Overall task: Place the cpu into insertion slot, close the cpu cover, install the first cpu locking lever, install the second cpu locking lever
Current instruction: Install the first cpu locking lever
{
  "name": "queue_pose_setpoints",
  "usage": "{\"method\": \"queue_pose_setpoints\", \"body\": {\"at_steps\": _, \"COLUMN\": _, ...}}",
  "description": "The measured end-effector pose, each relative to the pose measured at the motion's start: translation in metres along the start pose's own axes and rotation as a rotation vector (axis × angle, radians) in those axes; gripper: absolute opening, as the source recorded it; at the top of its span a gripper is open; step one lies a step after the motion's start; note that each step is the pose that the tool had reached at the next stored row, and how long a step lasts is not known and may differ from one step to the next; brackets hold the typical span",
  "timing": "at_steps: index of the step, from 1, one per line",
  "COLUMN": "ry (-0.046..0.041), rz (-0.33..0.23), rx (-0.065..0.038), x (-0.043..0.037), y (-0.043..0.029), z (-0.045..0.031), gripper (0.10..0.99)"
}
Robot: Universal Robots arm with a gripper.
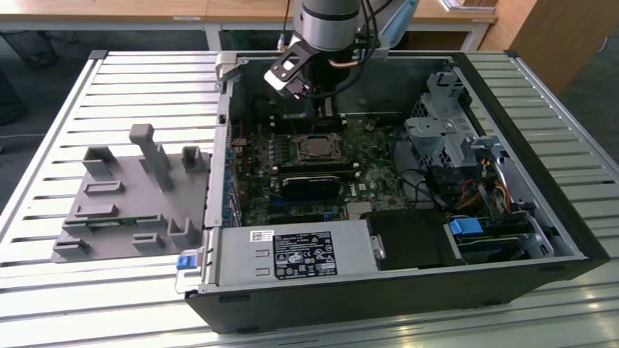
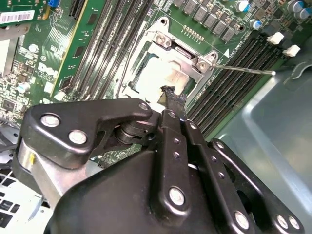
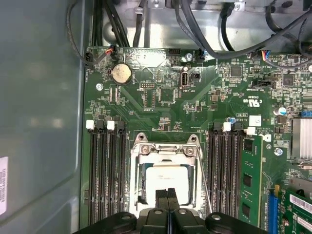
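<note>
The cpu (image 3: 168,179), a pale silvery square, lies in the insertion slot (image 3: 138,161) on the green board. The cpu cover (image 3: 165,150), a thin metal frame, lies flat around it. In the second wrist view the cpu (image 2: 157,78) shows just beyond the black fingertips. My gripper (image 3: 167,194) hangs right above the chip's near edge, shut, with nothing between its fingers. A thin locking lever (image 3: 204,180) runs along one side of the socket, and in the second wrist view this lever (image 2: 243,69) sticks out over the memory slots. In the exterior view my gripper (image 1: 320,109) hovers inside the case, above the cpu (image 1: 317,147).
Long black memory slots (image 3: 105,170) flank the socket, with a green memory stick (image 3: 251,180) in one. The open computer case (image 1: 570,239) walls in the board. A power supply (image 1: 290,254), a drive cage (image 1: 445,138) and cables (image 3: 204,29) crowd it. A grey fixture (image 1: 135,196) stands at the exterior view's left.
</note>
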State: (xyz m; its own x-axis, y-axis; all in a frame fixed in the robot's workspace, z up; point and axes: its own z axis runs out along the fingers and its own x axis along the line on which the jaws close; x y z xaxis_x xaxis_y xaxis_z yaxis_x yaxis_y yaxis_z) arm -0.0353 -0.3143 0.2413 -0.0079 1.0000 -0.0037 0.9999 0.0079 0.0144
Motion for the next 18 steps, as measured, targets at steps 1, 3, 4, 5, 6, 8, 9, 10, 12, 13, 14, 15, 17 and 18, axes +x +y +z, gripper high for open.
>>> {"method": "queue_pose_setpoints", "body": {"at_steps": 1, "ry": -0.0001, "rz": 0.000, "rx": 0.000, "x": 0.0000, "y": 0.0000, "z": -0.0016, "gripper": 0.106}}
{"method": "queue_pose_setpoints", "body": {"at_steps": 3, "ry": 0.0001, "rz": 0.000, "rx": 0.000, "x": 0.0000, "y": 0.0001, "z": -0.0048, "gripper": 0.106}}
{"method": "queue_pose_setpoints", "body": {"at_steps": 4, "ry": 0.0001, "rz": 0.000, "rx": 0.000, "x": 0.0000, "y": 0.0001, "z": -0.0063, "gripper": 0.106}}
{"method": "queue_pose_setpoints", "body": {"at_steps": 5, "ry": 0.0000, "rz": -0.001, "rx": 0.000, "x": 0.0000, "y": 0.0001, "z": -0.0076, "gripper": 0.106}}
{"method": "queue_pose_setpoints", "body": {"at_steps": 6, "ry": 0.0000, "rz": -0.003, "rx": 0.000, "x": 0.0000, "y": 0.0001, "z": -0.0085, "gripper": 0.106}}
{"method": "queue_pose_setpoints", "body": {"at_steps": 8, "ry": 0.0005, "rz": -0.021, "rx": 0.000, "x": 0.0000, "y": 0.0001, "z": -0.0088, "gripper": 0.106}}
{"method": "queue_pose_setpoints", "body": {"at_steps": 9, "ry": 0.0008, "rz": -0.039, "rx": 0.000, "x": 0.0000, "y": 0.0002, "z": -0.0087, "gripper": 0.106}}
{"method": "queue_pose_setpoints", "body": {"at_steps": 10, "ry": 0.0009, "rz": -0.056, "rx": 0.000, "x": 0.0000, "y": 0.0001, "z": -0.0088, "gripper": 0.106}}
{"method": "queue_pose_setpoints", "body": {"at_steps": 12, "ry": 0.0013, "rz": -0.092, "rx": 0.000, "x": 0.0000, "y": 0.0001, "z": -0.0089, "gripper": 0.106}}
{"method": "queue_pose_setpoints", "body": {"at_steps": 13, "ry": 0.0016, "rz": -0.111, "rx": 0.000, "x": 0.0000, "y": 0.0001, "z": -0.0089, "gripper": 0.106}}
{"method": "queue_pose_setpoints", "body": {"at_steps": 14, "ry": 0.0019, "rz": -0.129, "rx": 0.000, "x": 0.0000, "y": 0.0001, "z": -0.0089, "gripper": 0.106}}
{"method": "queue_pose_setpoints", "body": {"at_steps": 15, "ry": 0.0021, "rz": -0.148, "rx": -0.001, "x": 0.0000, "y": 0.0001, "z": -0.0089, "gripper": 0.106}}
{"method": "queue_pose_setpoints", "body": {"at_steps": 17, "ry": 0.0026, "rz": -0.184, "rx": -0.001, "x": 0.0000, "y": 0.0001, "z": -0.0088, "gripper": 0.106}}
{"method": "queue_pose_setpoints", "body": {"at_steps": 18, "ry": 0.0029, "rz": -0.202, "rx": -0.001, "x": 0.0000, "y": 0.0001, "z": -0.0089, "gripper": 0.106}}
